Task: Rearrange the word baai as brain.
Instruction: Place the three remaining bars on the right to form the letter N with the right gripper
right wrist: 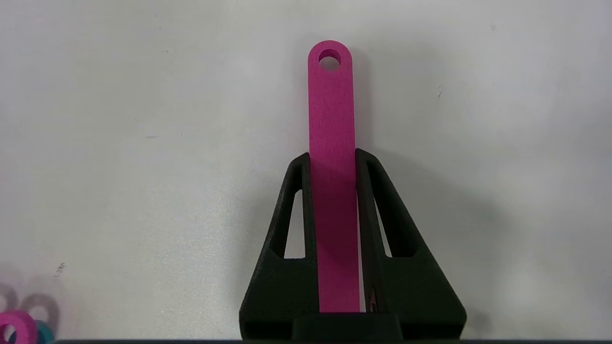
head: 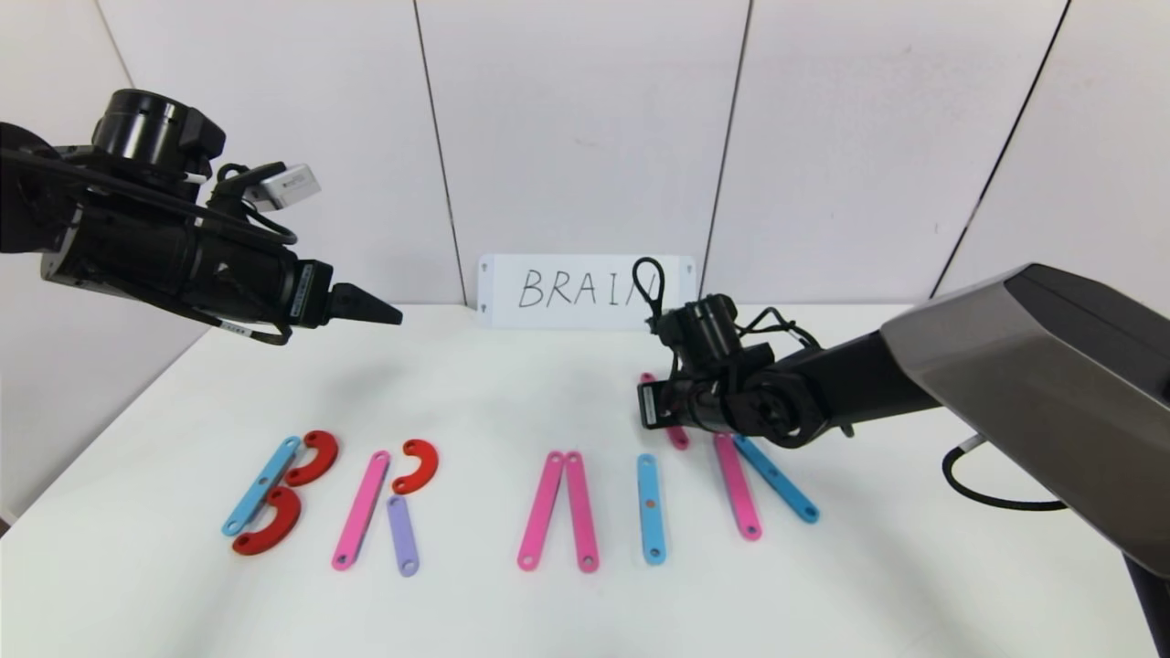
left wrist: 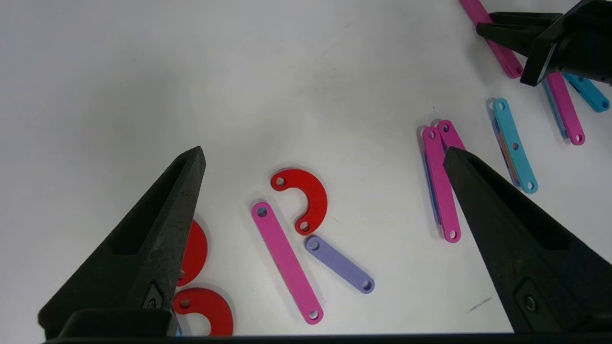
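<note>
White table (head: 548, 621) carries strip letters. Right gripper (right wrist: 333, 160) pinches a flat pink strip (right wrist: 332, 143) with an end hole; its lower end is hidden between the fingers. Left gripper (left wrist: 325, 157) hovers spread.

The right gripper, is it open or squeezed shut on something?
Shut. In the right wrist view the right gripper has both fingers pressed against the sides of a pink strip above the white table.

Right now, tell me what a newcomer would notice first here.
The coloured strips and red curves spelling letters across the white table, under the handwritten BRAIN card at the back. At the row's right end, the right claw is shut on a pink strip; the left claw hangs open above the left side.
</note>
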Controlling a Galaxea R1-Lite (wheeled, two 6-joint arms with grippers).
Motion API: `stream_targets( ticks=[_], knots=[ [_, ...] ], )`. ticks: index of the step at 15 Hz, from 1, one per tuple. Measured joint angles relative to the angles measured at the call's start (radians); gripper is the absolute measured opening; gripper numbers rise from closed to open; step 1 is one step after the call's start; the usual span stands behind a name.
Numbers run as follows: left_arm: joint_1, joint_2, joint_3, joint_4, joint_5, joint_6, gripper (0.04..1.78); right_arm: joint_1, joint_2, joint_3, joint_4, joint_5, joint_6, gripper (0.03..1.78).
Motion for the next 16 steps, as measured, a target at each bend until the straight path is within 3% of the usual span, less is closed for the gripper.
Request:
stream_targets(
  ticks=[5,9,16],
  knots=[
    [0.000,0.000,0.000,0.000,0.000,0.000,1.74,-0.024,-0.103,0.009,0.083,-0.008,0.008,0.27],
    [-0.001,0.002,0.000,0.001,0.000,0.000,1.74,-0.069,-0.217,0.068,0.199,-0.056,0.088,0.27],
    [-0.004,0.002,0.003,0.001,0.001,0.001,1.74,-0.153,-0.346,0.297,0.188,-0.068,0.122,0.27]
  ],
)
